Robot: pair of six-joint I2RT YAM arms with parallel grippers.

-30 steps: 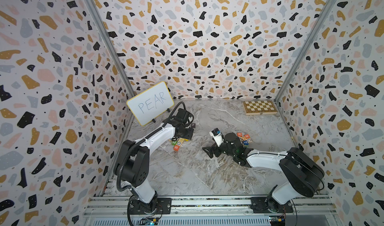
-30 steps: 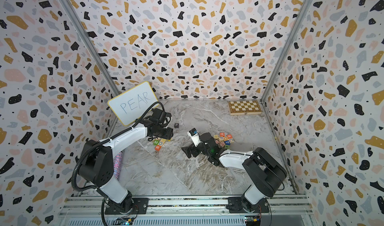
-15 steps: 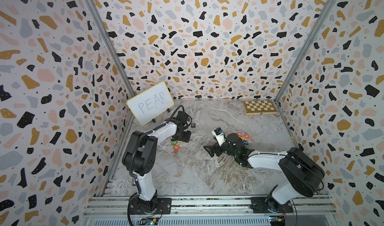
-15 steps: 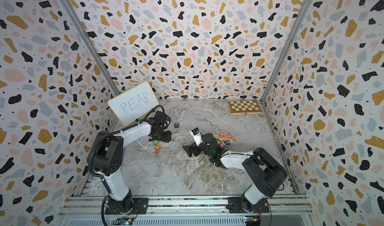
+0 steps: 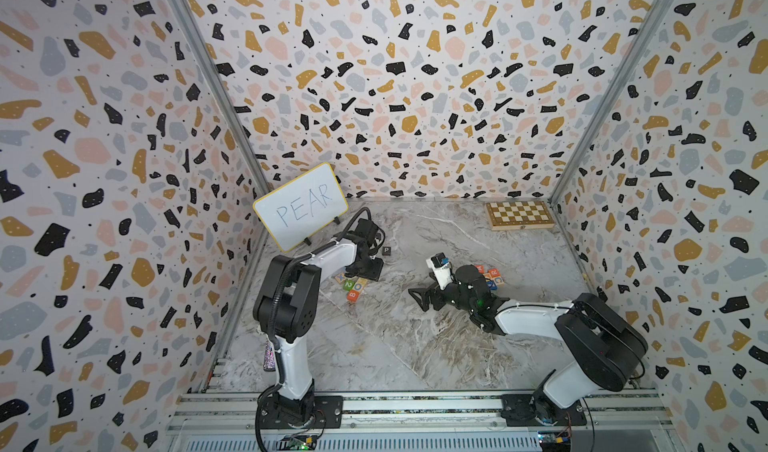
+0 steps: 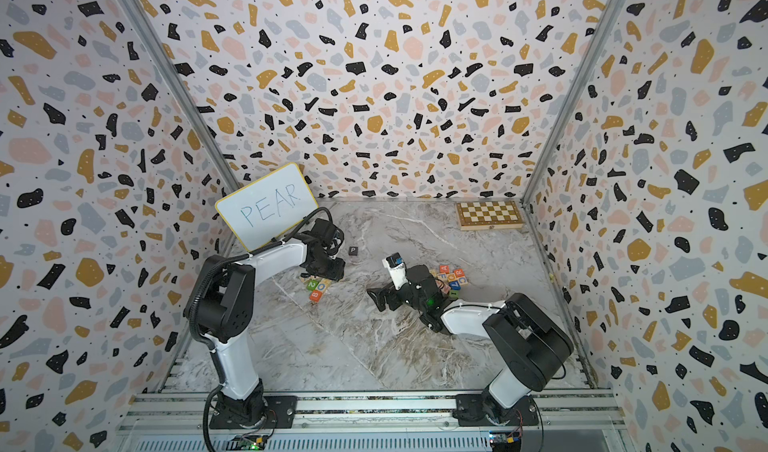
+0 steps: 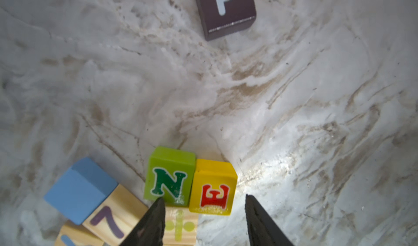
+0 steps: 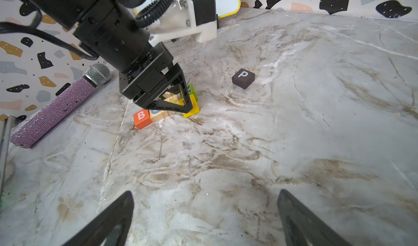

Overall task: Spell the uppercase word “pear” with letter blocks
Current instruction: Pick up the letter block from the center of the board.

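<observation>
The left gripper hangs partly open over a huddle of letter blocks on the marble counter. Its dark fingers straddle the yellow E block without pressing it: one tip overlaps the lower edge of the green N block, which touches the E, and the other stands just clear of the E's opposite side. An orange B block sits at the end of that huddle nearest the robot's base rail, and a blue block lies among pale wooden ones beside the N. The dark P block stands alone, letter up, near the huddle but apart from it, on the side toward the back wall. Across the counter, in a top view, the orange-red A block and the R block lie close together in a second cluster just beside the right arm's wrist. The right gripper is spread wide and empty, low over bare marble near the middle, facing the left arm. A purple glitter microphone lies along the left wall. A yellow-rimmed whiteboard reading PEAR leans in the back left corner, and a chessboard sits in the back right.
</observation>
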